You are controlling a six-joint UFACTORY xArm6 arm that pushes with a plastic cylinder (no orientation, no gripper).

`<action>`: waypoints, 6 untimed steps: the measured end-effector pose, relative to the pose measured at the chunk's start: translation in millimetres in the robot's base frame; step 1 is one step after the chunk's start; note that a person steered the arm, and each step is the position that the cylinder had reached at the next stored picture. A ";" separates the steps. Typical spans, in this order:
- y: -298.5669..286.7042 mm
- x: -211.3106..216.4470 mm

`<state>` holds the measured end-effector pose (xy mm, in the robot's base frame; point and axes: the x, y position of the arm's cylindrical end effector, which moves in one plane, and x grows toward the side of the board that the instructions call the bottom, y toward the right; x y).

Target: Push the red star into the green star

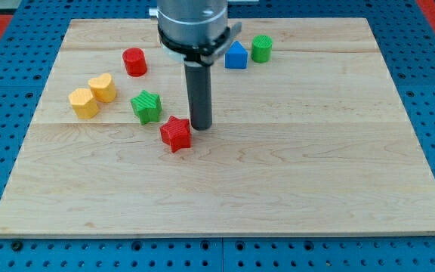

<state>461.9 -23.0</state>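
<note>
The red star (176, 134) lies on the wooden board left of centre. The green star (146, 106) sits just up and to the left of it, with a small gap between them. My tip (201, 127) stands right beside the red star, at its upper right, close to touching it. The rod rises straight up from there to the arm's grey body at the view's top.
A red cylinder (134, 62) lies at the upper left. A yellow heart-shaped block and a yellow hexagonal block lie left of the green star. A blue block (236, 55) and a green cylinder (261, 48) lie at the top, right of the arm. The board's edge (217, 233) runs along the bottom.
</note>
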 end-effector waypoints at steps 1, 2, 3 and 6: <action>-14.7 32.6; -70.0 13.2; -84.3 -14.6; -34.7 -33.4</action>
